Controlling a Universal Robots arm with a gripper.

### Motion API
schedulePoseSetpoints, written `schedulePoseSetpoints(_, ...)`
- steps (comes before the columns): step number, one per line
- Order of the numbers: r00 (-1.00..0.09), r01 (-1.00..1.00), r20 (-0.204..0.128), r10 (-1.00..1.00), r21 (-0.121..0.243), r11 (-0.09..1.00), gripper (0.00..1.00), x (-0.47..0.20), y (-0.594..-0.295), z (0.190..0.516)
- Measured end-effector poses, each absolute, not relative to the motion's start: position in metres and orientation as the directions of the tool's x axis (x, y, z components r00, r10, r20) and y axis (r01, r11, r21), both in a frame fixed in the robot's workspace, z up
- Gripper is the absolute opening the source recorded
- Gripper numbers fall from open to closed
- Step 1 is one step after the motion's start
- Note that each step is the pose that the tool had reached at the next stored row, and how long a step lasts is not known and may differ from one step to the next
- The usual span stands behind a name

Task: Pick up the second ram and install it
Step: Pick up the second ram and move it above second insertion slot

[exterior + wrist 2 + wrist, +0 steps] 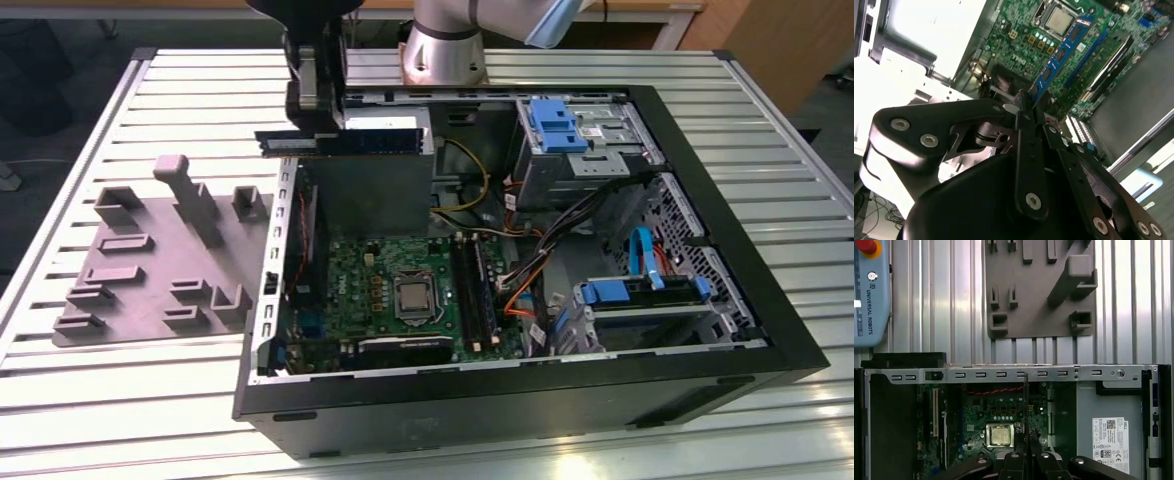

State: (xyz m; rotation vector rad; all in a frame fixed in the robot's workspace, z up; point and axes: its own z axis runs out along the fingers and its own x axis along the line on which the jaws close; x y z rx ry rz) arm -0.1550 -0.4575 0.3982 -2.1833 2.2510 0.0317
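The second ram (350, 142) is a long blue-green stick held level above the far corner of the open computer case (534, 400), at the exterior view's left. My gripper (316, 138) is shut on it near its middle. In the second wrist view the ram (1061, 50) runs out from the fingertips (1026, 107) over the green motherboard (1019, 45). Edge-on in the first wrist view, the ram (1025, 400) is a thin dark line to the right of the processor (1000, 435). The black memory slots (474, 290) lie on the motherboard below and nearer the camera.
A grey moulded fixture tray (160, 260) lies on the slatted table beside the case. Blue drive brackets (554, 125) and cables (521, 290) crowd the case at the exterior view's right. A grey power supply box (374, 190) stands just under the ram. A teach pendant (869, 290) rests on the table.
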Motion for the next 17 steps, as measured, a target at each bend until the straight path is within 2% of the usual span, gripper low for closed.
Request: schedulePoseSetpoints(17,-0.031,-0.999,-0.018,-0.999,0.011,0.03,0.14,-0.1,-0.458,0.397)
